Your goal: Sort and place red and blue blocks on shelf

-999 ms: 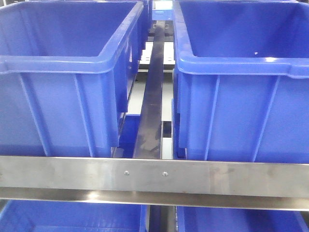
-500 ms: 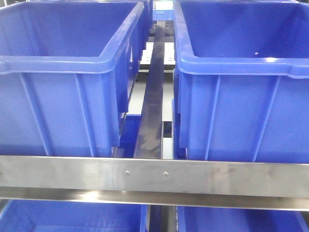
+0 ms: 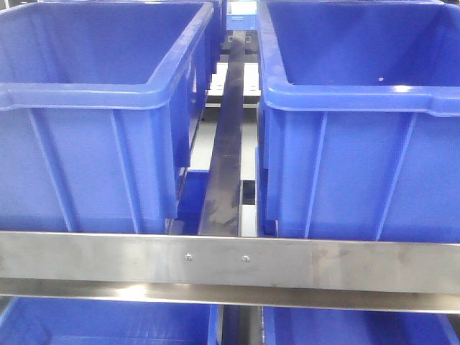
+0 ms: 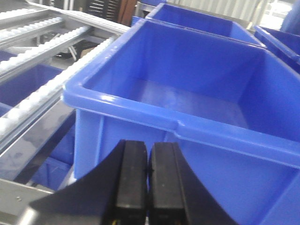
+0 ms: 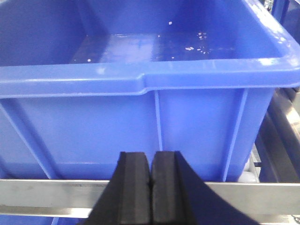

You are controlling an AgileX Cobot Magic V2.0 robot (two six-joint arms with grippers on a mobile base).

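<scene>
The red and blue blocks are out of view in every frame. The shelf shows in the front view as a steel front rail [image 3: 230, 264] with a dark centre divider [image 3: 226, 154] running back between two bins. My left gripper [image 4: 148, 157] is shut with nothing between its black fingers, just in front of a dark-blue bin [image 4: 187, 93]. My right gripper [image 5: 151, 166] is also shut and empty, hanging before the shelf rail [image 5: 56, 192] and another dark-blue bin [image 5: 140, 79]. Neither gripper shows in the front view.
Two large dark-blue bins [image 3: 93, 108] [image 3: 359, 108] stand side by side on the upper tier, both without contents. More blue bins [image 3: 108, 323] sit on the tier below. White roller tracks [image 4: 42, 89] run along the shelf left of the left arm.
</scene>
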